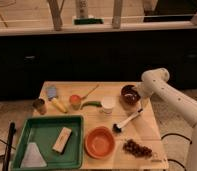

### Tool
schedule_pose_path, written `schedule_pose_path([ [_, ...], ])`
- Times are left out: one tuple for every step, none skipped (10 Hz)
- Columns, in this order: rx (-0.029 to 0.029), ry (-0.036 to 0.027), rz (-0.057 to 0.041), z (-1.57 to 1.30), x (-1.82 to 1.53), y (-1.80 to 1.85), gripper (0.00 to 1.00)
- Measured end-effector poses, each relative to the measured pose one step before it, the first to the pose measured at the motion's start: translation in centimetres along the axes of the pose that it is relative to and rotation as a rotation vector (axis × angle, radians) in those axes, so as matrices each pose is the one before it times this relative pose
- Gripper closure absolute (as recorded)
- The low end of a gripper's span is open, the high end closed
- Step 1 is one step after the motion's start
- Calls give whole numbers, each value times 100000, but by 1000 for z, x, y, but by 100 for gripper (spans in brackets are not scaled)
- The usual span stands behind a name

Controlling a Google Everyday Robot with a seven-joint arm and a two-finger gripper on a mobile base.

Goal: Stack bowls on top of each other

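Observation:
The small, deep maroon-brown bowl (128,94) stands upright at the back right of the wooden table (149,131). The wider, shallow orange bowl (100,142) sits apart from it, near the table's front edge. My gripper (139,96) hangs from the white arm (156,80) at the right rim of the maroon bowl. I cannot tell whether it touches the rim.
A white cup (107,104) and a small orange cup (75,100) stand mid-table, with a green chili (91,104) between them. A dish brush (127,121) lies right of centre and grapes (137,148) at front right. A green tray (44,129) holds a block and a cloth. A tin (39,105) stands at left.

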Motion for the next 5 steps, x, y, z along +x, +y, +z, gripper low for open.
schedule_pose_path([
  [-682,-1023,-1075,128,-262,-52,20],
  [-876,-1352,-443,255,36,13,20],
  [-657,-730,61,256,39,35,20],
  [-454,-630,134,247,29,-44,22],
  [-441,-747,472,372,33,3,30],
])
